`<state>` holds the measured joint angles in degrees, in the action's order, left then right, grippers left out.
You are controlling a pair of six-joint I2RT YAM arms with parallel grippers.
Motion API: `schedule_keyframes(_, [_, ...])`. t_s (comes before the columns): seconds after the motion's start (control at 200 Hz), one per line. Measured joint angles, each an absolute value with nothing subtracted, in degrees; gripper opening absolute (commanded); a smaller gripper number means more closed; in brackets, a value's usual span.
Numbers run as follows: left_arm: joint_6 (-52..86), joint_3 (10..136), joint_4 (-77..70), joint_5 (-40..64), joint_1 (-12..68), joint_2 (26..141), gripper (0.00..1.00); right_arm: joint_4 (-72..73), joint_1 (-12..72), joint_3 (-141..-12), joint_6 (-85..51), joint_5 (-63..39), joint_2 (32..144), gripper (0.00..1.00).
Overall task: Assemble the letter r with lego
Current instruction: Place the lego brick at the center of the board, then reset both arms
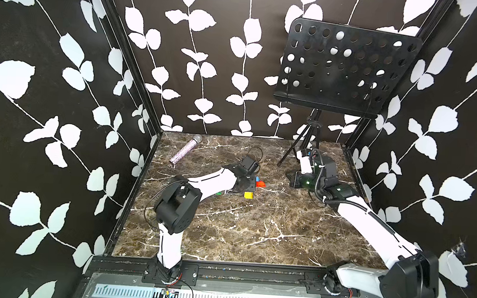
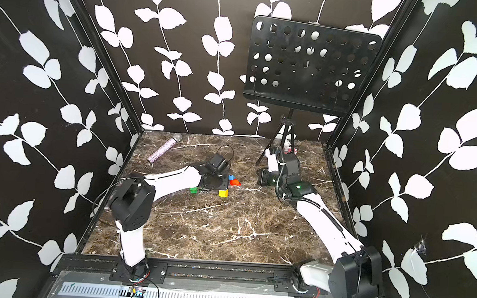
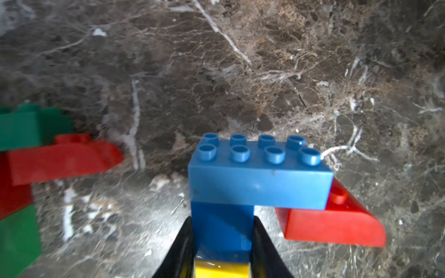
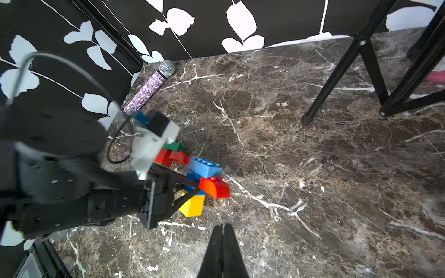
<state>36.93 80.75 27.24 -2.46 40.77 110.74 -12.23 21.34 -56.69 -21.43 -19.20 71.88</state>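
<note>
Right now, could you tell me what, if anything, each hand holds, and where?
Left hand: the dark blue plastic brick, by its sides, under the long light blue studded brick. Right hand: shut, empty.

No text, label, brand, number or sign can be read in any of the views.
</note>
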Motion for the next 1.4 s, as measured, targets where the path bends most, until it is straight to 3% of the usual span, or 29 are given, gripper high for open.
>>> schedule_keyframes(0.625, [37.56, 86.32, 35.62, -2.22, 40.12, 116.88, 0.47, -9.08, 21.19, -55.48, -21.69, -22.76, 74.30, 0.00])
schedule_keyframes(0.705, [37.47, 86.32, 36.01, -2.04, 39.68, 117.23, 0.55, -9.02, 21.19, -55.42, -21.69, -23.00, 74.32, 0.00])
schedule_keyframes(0.795, [37.06, 86.32, 36.12, -2.00, 39.31, 117.19, 0.77, -8.86, 21.08, -55.42, -21.69, -23.20, 74.32, 0.00])
schedule_keyframes(0.84, [37.04, 86.17, 35.57, -2.13, 39.18, 116.97, 0.98, -8.82, 20.97, -55.42, -21.67, -23.24, 74.32, 0.00])
schedule_keyframes(1.03, [34.81, 77.28, 28.62, -2.92, 39.09, 105.67, 0.99, -8.80, 20.95, -55.37, -21.47, -23.18, 74.30, 0.00])
schedule_keyframes(1.165, [28.49, 70.24, 22.17, -6.15, 39.24, 91.02, 0.99, -8.25, 20.16, -52.86, -20.91, -23.16, 71.68, 0.35])
schedule_keyframes(1.4, [8.01, 48.99, 3.55, -21.15, 37.04, 63.59, 0.99, -6.66, 14.06, -46.48, -19.79, -19.75, 59.22, 0.50])
